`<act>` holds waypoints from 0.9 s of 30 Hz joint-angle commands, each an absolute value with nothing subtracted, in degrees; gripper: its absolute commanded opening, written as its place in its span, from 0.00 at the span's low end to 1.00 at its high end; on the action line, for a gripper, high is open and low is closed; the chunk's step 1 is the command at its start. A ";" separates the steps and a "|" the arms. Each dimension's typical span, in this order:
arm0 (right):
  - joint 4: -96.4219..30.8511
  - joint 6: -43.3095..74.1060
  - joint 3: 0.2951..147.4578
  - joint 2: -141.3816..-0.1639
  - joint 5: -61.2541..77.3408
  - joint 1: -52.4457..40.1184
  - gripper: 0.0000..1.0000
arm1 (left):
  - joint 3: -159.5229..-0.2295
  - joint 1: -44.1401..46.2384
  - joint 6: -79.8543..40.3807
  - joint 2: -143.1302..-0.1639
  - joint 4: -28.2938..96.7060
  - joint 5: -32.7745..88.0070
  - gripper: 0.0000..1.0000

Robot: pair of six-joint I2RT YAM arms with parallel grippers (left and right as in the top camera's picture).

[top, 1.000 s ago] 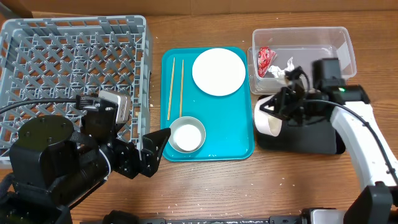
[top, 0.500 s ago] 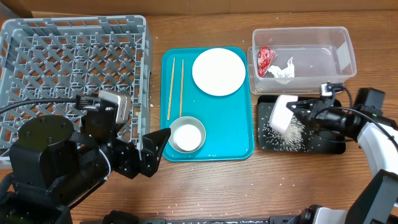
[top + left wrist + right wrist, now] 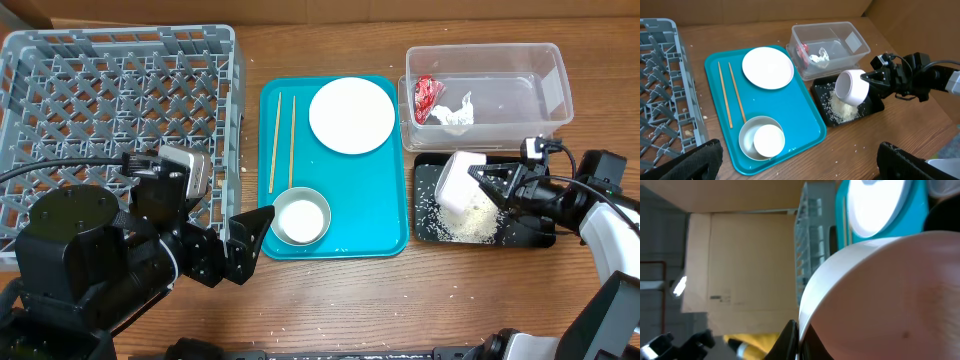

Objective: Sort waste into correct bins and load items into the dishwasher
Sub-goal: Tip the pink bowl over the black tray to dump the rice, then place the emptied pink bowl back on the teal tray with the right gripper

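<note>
My right gripper (image 3: 492, 186) is shut on the rim of the small white cup (image 3: 459, 183), which is tipped on its side over the black tray (image 3: 525, 232). A pile of white rice (image 3: 472, 222) lies in that tray. The clear tub (image 3: 545, 62) holds the red wrapper (image 3: 427, 97) and white tissue (image 3: 456, 110). The white plate (image 3: 351, 115), two chopsticks (image 3: 281, 140) and the grey bowl (image 3: 313, 197) with the small white dish (image 3: 299, 219) in it sit on the teal tray. My left gripper (image 3: 250, 235) is open and empty beside the bowl.
The teal tray (image 3: 385, 215) lies mid-table. The grey dish rack (image 3: 120, 100) stands at the back left and holds nothing. Loose rice grains dot the wood in front of the teal tray (image 3: 855, 147). My right arm lies along the table's right edge.
My right arm swung out to the right and the cup tilted over. Rice spilled from it and now lies as a pile in the black tray. The left arm has not moved.
</note>
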State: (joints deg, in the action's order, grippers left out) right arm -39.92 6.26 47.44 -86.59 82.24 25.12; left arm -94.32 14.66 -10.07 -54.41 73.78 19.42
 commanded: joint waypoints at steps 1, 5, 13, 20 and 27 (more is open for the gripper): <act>-39.55 0.82 47.24 -86.39 85.56 24.82 0.04 | -94.61 15.03 -8.75 -54.63 73.71 19.05 1.00; -39.48 5.23 47.24 -86.67 85.65 24.53 0.04 | -94.61 15.03 -8.75 -54.63 73.71 19.05 1.00; -37.82 3.31 47.31 -86.48 84.88 22.81 0.04 | -94.61 15.03 -8.78 -54.63 73.69 19.05 1.00; -39.77 8.38 47.75 -86.04 75.55 21.76 0.04 | -94.61 15.03 -8.75 -54.63 73.71 19.05 1.00; -44.45 8.60 54.28 -79.83 54.46 6.70 0.04 | -94.61 15.03 -8.75 -54.63 73.71 19.05 1.00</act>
State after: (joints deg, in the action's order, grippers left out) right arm -44.12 8.38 49.95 -84.29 67.07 13.91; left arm -94.32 14.66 -10.07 -54.54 73.76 19.42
